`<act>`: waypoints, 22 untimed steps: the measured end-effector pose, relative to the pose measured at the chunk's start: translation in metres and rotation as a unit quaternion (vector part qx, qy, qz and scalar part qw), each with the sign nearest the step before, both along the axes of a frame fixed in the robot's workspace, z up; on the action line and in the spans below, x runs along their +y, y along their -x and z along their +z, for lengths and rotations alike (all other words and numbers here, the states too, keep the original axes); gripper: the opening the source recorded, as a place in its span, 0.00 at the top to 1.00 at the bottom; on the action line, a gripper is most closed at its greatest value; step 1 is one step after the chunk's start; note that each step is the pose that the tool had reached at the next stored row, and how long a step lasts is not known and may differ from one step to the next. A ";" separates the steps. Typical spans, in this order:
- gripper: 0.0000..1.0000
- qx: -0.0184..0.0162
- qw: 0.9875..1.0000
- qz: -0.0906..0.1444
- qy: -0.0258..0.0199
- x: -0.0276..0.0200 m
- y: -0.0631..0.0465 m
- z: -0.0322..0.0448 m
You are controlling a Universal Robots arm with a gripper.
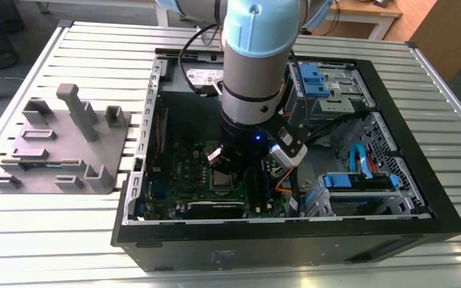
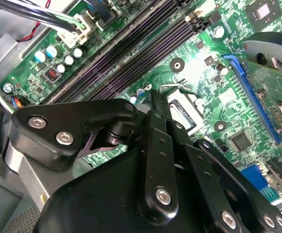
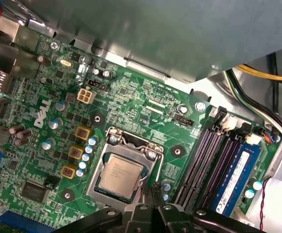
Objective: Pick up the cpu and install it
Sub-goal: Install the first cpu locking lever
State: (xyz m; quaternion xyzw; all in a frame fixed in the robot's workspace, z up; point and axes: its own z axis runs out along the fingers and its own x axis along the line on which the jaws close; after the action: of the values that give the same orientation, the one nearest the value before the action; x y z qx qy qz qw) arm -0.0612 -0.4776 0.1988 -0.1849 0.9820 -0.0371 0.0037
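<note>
The robot arm (image 1: pixel 251 72) reaches down into the open computer case (image 1: pixel 295 234), which lies on the slatted tabletop (image 1: pixel 70 240). In the first wrist view, the cpu (image 3: pixel 120 174) already sits flat inside its socket (image 3: pixel 126 170) on the green motherboard (image 3: pixel 146 107). The shiny metal frame around the socket lies flat, with its thin wire lever (image 3: pixel 146 182) not yet pushed down.

The pincer (image 3: pixel 149 196) hangs just above the edge of the socket, right beside the cpu. Its two tips look close together, and nothing is held between them. In the second wrist view, the pincer (image 2: pixel 156 104) shows as a dark tip just beside the socket and its wire lever (image 2: pixel 172 87).

So the picking-up part looks done, and the step in hand seems to be the fitting-in part. The chip must lie flat and square in its seat, so any push on it has to be soft and straight down. The long memory slots (image 3: pixel 206 165) are near, so there is little room to the side.

A grey plastic block (image 1: pixel 54 147) with posts stands on the tabletop, well apart from the case.
</note>
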 end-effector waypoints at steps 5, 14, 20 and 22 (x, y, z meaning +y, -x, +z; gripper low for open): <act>0.89 -0.002 1.000 0.000 0.000 -0.0007 0.000 -0.0009; 0.89 -0.009 1.000 0.000 0.000 -0.0025 0.001 -0.0032; 0.89 -0.012 1.000 0.000 0.000 -0.0038 0.003 -0.0042; 0.89 -0.013 1.000 0.000 0.000 -0.0044 0.003 -0.0047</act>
State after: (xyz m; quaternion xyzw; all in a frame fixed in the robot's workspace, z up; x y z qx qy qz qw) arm -0.0646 -0.4820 0.1941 -0.1841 0.9820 -0.0394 0.0161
